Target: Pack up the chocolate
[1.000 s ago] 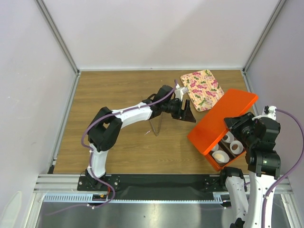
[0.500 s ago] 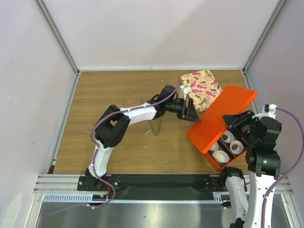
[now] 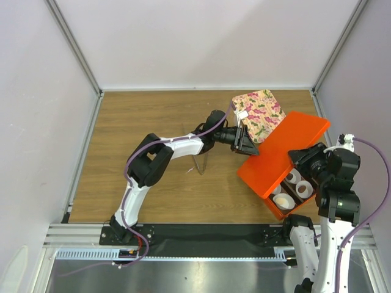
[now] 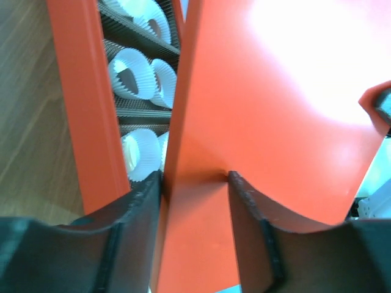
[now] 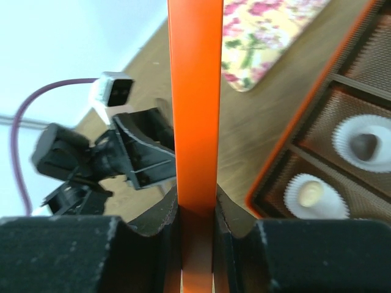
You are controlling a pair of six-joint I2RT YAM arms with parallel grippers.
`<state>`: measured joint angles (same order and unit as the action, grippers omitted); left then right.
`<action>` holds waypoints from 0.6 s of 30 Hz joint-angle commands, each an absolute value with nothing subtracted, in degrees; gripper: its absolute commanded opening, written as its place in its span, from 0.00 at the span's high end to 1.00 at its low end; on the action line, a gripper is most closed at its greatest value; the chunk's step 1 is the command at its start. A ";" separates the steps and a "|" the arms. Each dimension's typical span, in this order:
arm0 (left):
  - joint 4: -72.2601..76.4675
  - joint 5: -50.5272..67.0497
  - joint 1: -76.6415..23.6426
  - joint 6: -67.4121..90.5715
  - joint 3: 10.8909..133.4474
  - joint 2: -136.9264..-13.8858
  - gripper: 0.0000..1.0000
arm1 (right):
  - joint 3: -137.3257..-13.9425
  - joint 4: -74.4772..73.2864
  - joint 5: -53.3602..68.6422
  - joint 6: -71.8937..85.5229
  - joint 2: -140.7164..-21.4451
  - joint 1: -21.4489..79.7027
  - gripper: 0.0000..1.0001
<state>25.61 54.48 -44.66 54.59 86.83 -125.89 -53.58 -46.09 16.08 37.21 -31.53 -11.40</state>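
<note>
Top external view: flat orange box lid (image 3: 282, 155) tilts over the orange compartment box (image 5: 286, 146); right hand (image 5: 195, 204) pinches one lid edge; left hand (image 4: 195, 180) straddles the opposite edge, grip unclear; roundish dark brown chocolate (image 5: 365, 144) sits in a white paper cup (image 5: 345, 131) inside.

Floral-patterned tray (image 3: 259, 115) laid flat at far right of wooden table (image 3: 153, 122). Orange lid (image 3: 284, 152) raised, tilted over orange box (image 4: 82, 104). White paper cups (image 3: 303, 189) seated in dark compartments. Thin metal object (image 3: 201, 171) stood mid-table.
</note>
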 commanded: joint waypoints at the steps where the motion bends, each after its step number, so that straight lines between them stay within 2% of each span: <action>1: 30.77 57.57 -45.26 56.95 90.61 -126.38 0.52 | -55.10 -48.85 10.64 33.32 -33.39 -11.86 0.84; 3: 28.92 57.48 -45.53 56.43 91.58 -127.26 0.57 | -55.20 -50.00 8.97 32.00 -34.01 -12.13 0.80; 9: 23.39 55.82 -46.49 53.18 95.53 -128.93 0.60 | -53.53 -52.82 0.98 30.41 -34.01 -12.48 0.62; 18: 14.77 52.39 -47.90 46.94 102.30 -132.97 0.60 | -48.69 -54.14 -7.55 33.74 -32.17 -12.57 0.53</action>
